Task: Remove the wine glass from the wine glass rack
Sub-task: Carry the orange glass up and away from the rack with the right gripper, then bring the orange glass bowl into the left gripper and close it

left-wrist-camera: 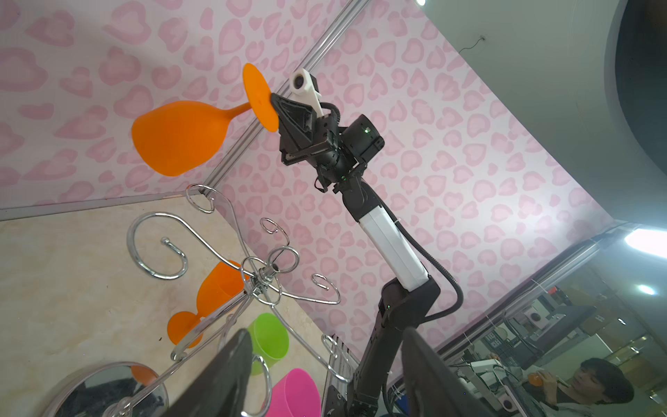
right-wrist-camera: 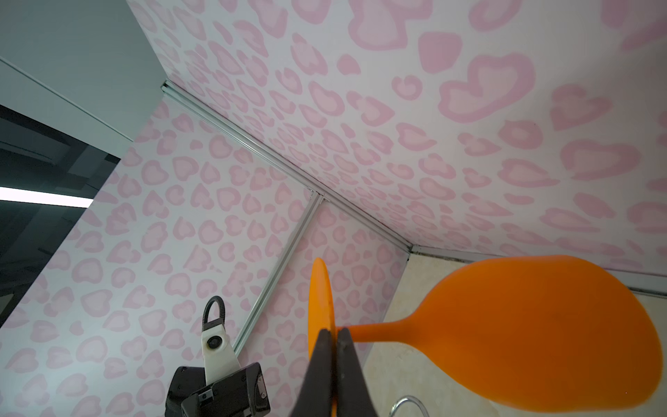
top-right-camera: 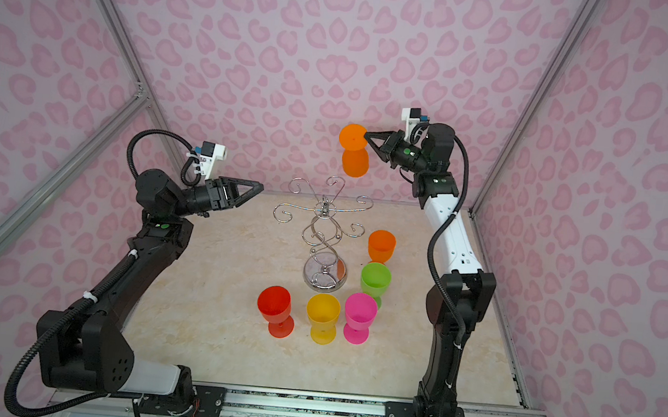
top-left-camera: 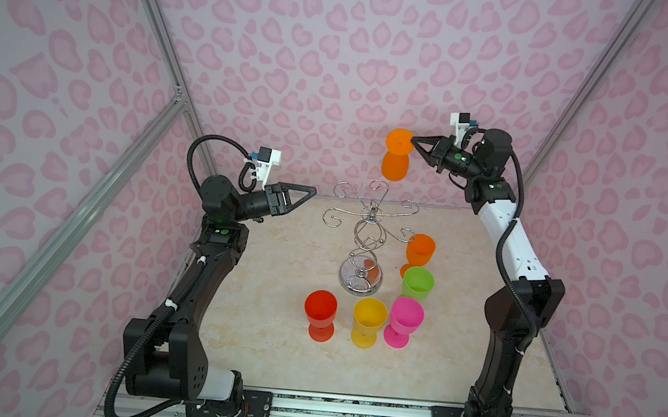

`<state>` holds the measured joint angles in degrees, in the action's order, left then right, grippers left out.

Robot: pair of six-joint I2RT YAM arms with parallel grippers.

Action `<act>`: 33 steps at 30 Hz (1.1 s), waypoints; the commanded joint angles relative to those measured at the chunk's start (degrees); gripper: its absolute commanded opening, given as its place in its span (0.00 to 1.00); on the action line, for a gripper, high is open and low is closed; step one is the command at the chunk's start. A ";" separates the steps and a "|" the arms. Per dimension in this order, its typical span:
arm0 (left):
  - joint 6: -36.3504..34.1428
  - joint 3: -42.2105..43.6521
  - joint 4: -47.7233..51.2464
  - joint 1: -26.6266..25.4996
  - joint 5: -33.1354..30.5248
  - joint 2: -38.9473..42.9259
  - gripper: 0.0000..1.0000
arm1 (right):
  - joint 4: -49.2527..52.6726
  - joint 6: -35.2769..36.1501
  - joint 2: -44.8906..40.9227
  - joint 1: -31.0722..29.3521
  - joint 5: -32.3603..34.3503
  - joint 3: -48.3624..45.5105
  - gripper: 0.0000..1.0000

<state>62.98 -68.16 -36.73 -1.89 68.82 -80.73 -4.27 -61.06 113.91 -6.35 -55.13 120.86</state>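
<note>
The biggest risk, as I judge it, lies in how the wine glass (top-left-camera: 395, 166) is held. The right gripper (top-left-camera: 414, 142) is clenched on the thin edge of the glass's foot. The bowl hangs downward, in the air above and just beyond the far side of the wine glass rack (top-left-camera: 369, 221), clear of its hooks. The pinch is small and at the rim, with the weight of the bowl hanging from it, so a quick swing or turn could let the glass twist or slip out. If it dropped, it would likely land on the rack's curled hooks or on the table.

The rack looks tall on a small round base, so a knock from a descending arm could tip it. Five glasses stand crowded near it: orange (top-left-camera: 420, 249) and green (top-left-camera: 418, 283) on the right, then pink (top-left-camera: 406, 314), yellow (top-left-camera: 369, 315) and red (top-left-camera: 320, 306) on the near side. Plenty of free room is left on the table for setting one more down.

The left gripper (top-left-camera: 312, 193) hovers left of the rack, fingers apart and empty, so it adds little danger where it is.

Pink walls (top-left-camera: 341, 30) printed with hearts close in the left, far and right sides. The table (top-left-camera: 269, 345) is pale and marbled, smooth-looking, perhaps slippery. A metal rail (top-left-camera: 346, 407) runs along the near edge.
</note>
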 commanded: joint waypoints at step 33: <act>9.19 -13.10 -23.52 -6.61 -7.29 -8.43 0.69 | -85.06 -42.36 -27.13 -12.52 4.07 -45.53 0.00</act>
<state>68.20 -80.14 -52.23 -8.27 61.49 -87.94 -86.83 -104.47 86.56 -17.28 -51.20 75.88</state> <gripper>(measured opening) 0.685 0.049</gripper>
